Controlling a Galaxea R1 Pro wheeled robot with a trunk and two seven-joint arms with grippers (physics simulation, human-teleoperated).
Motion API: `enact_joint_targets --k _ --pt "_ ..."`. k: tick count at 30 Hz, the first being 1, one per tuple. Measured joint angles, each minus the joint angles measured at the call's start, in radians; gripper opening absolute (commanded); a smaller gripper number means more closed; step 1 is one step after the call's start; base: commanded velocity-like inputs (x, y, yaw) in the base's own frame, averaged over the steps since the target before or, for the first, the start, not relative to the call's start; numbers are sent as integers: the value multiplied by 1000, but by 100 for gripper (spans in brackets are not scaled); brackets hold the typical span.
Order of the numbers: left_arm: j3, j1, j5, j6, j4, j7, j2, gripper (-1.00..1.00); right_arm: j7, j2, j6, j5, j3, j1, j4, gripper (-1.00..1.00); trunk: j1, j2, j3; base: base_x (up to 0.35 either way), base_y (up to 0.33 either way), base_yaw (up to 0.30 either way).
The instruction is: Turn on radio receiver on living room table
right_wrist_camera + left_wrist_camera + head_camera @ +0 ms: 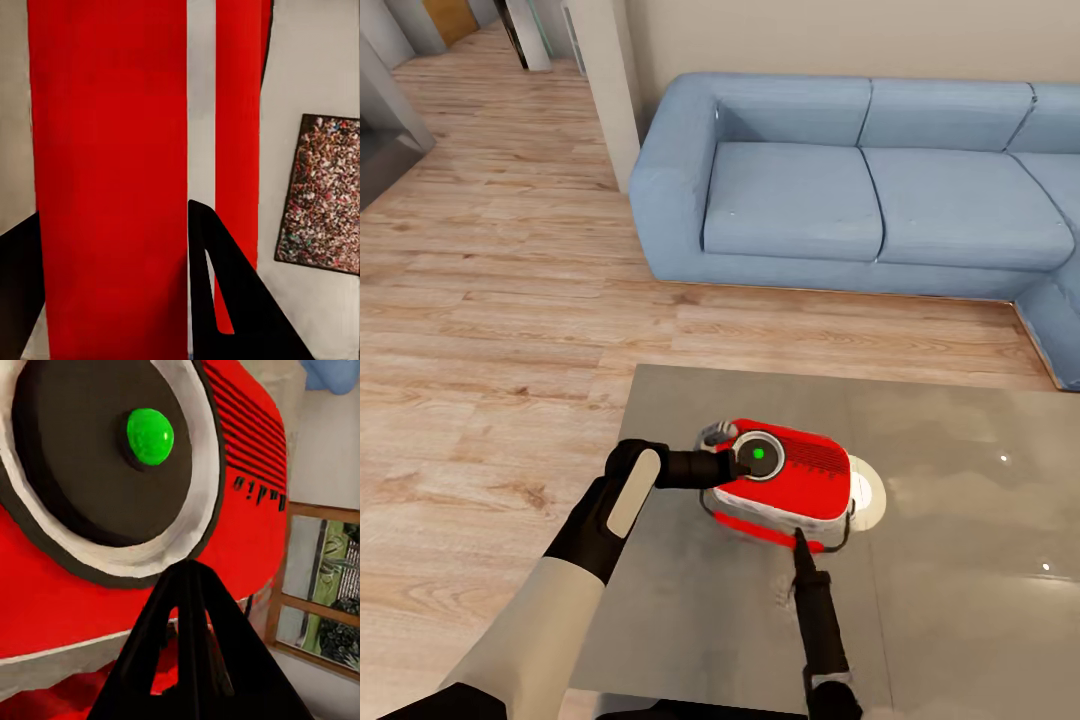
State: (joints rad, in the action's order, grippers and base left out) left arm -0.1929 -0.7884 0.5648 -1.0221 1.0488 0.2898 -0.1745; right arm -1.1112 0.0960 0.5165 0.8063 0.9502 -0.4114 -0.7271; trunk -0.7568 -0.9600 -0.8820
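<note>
Radio receiver [785,480] held above table [980,560], dial centre green. Left gripper [738,466] closed, fingertips at dial. Right gripper [798,540] holding radio's near edge.

We find the red radio receiver [790,480] held above the grey table [960,560] near its left edge, dial centre lit green.

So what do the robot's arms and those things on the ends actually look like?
In the head view the left arm has a smooth off-white sleeve, then a black wrist section with a long beige oval panel. Its tool is black and rounded. The right tool is a slim black shaft narrowing to a point. Up close, the fingers are flat, matte black wedges. No cables or markings are visible.
</note>
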Motion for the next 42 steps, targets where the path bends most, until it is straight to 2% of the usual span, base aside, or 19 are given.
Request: enact_joint_targets --k 1,3,4,6,10,11,13,14,16,17,19,23,30,35,42 --pt "0 0 -1 0 0 0 0 -100 32 7 6 5 -12 0 -37 -100 0 0 0 0 0 0" --pt "0 0 -2 0 1 0 0 -100 161 39 16 3 -68 0 -168 -100 0 0 0 0 0 0" --pt "0 0 -2 0 2 0 0 -100 194 47 19 -1 -82 0 -199 -100 0 0 0 0 0 0" --pt "0 0 -3 0 2 0 0 -100 315 71 43 6 -139 0 -308 -100 0 0 0 0 0 0" --pt "0 0 -3 0 2 0 0 -100 486 102 52 2 -226 0 -433 -100 0 0 0 0 0 0" --pt "0 0 -3 1 2 0 0 -100 511 105 56 2 -243 0 -449 -100 0 0 0 0 0 0" --pt "0 0 -3 1 2 -1 0 -100 599 113 59 5 -301 0 -502 -100 0 0 0 0 0 0" --pt "0 0 -3 1 2 -1 0 -100 620 114 59 2 -316 0 -513 -100 0 0 0 0 0 0" --pt "0 0 -3 2 1 -1 0 -100 704 117 61 6 -371 0 -549 -100 0 0 0 0 0 0" --pt "0 0 -3 2 1 -1 0 -100 726 117 58 1 -384 0 -557 -100 0 0 0 0 0 0" --pt "0 0 -3 2 0 -1 0 -100 810 118 60 15 -434 0 -585 -100 0 0 0 0 0 0" --pt "0 0 -4 3 -4 -1 0 -100 936 118 60 33 -503 1 -618 -100 0 0 0 0 0 0" --pt "0 0 -7 3 -8 -1 0 -100 1210 116 63 48 -636 -1 -684 -100 0 0 0 0 0 0" --pt "0 0 -6 5 -12 -1 0 -100 1341 116 63 51 -704 -1 -707 -100 0 0 0 0 0 0" --pt "0 0 -7 44 -52 -2 0 -100 1472 117 60 55 -787 -15 -715 -100 0 0 0 0 0 0"
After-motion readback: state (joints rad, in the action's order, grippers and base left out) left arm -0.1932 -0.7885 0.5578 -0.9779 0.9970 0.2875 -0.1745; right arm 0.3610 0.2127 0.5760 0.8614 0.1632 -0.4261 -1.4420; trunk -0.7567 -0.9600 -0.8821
